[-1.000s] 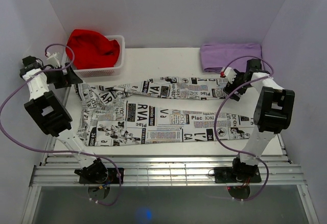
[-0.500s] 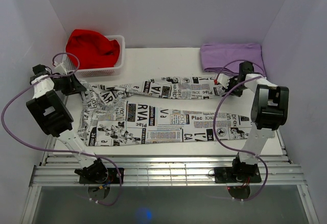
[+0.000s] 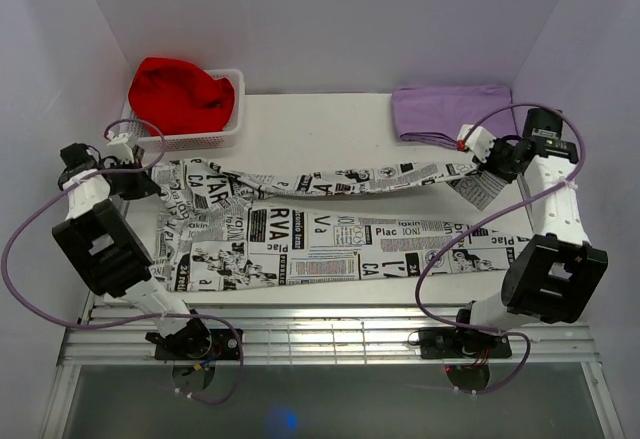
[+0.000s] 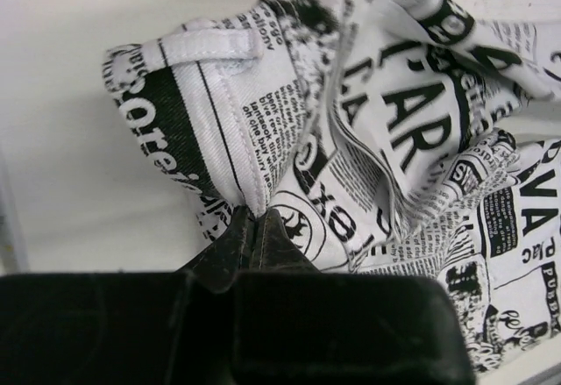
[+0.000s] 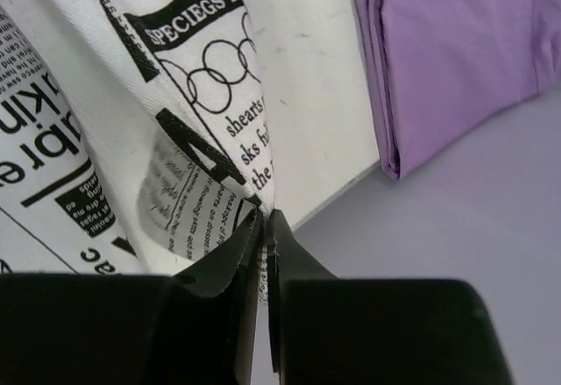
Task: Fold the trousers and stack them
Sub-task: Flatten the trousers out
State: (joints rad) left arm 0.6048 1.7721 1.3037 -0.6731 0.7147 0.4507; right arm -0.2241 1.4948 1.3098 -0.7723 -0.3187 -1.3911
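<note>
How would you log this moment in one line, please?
left gripper: shut on trousers waist end | right gripper: shut on trousers leg end | fold: pending

The left arm (image 3: 100, 244) and right arm (image 3: 555, 279) are white with blocky black joints, trailing purple cables (image 3: 510, 107). The left pincer (image 4: 252, 220) and right pincer (image 5: 263, 218) are black.

A: Room behind the trousers (image 3: 300, 244)?
B: Bare table (image 3: 320, 129) strip at the back, mid, passable. Far-left corner blocked: basket (image 3: 200, 141) w/ red cloth (image 3: 180, 89), just beside left gripper (image 3: 148, 181).
A: Right side?
B: Lilac cloth (image 3: 450, 109) fills far-right corner, near right gripper (image 3: 488, 169) (right wall (image 3: 590, 79) close too). Near edge: narrow bare strip only.
</note>
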